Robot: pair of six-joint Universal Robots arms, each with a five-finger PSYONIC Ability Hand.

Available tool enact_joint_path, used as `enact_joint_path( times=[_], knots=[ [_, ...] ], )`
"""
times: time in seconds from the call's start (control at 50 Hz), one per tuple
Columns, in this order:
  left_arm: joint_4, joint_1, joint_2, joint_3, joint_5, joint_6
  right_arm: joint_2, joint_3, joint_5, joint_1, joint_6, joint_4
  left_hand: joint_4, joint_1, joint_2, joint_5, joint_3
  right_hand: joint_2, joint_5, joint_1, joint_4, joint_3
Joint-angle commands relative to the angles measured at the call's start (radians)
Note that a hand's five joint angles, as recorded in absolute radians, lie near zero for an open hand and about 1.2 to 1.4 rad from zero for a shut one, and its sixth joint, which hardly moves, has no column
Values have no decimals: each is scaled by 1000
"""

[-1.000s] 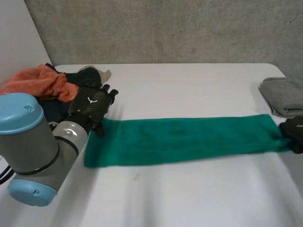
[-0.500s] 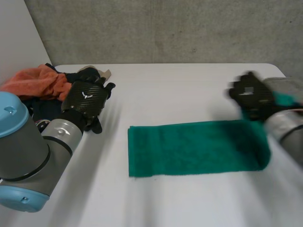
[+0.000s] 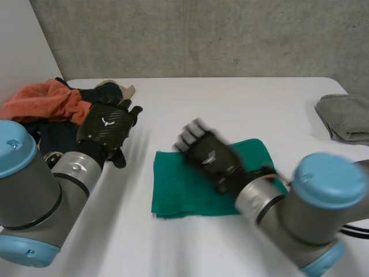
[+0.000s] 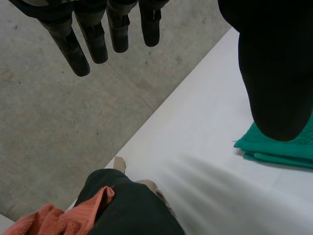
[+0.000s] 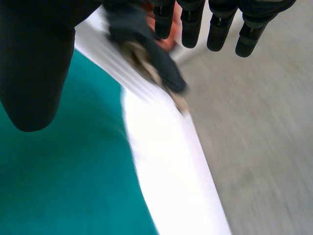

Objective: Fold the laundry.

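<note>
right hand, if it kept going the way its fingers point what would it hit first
Beyond the edge of the green towel the right hand would cross bare table, then probably meet the laundry pile. The left hand hangs near that line; depth is unclear, so it could come first.

Matt, nubby cloth on the green towel (image 3: 173, 190) — smooth white table (image 3: 230, 109), rough concrete wall (image 3: 202, 34).

Right robot hand (image 5: 34, 63), fingers (image 5: 191, 29) straight, poised over green towel (image 5: 63, 181) lying on white surface (image 5: 166, 166); dark and orange clothes (image 5: 146, 49) beyond fingertips.
</note>
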Motion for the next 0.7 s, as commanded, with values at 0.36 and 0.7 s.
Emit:
enact_joint_path(
  times=[0.36, 0.7],
  knots=[
    [26, -41, -8, -13, 0, 2, -29, 100, 97, -384, -88, 259, -28, -17, -36, -49, -36, 1187, 1175, 1174, 1189, 1190],
    [26, -29, 35, -27, 0, 2, -76, -41, 82, 69, -2, 106, -28, -17, -36, -49, -36, 1187, 1175, 1174, 1189, 1190]
  ],
)
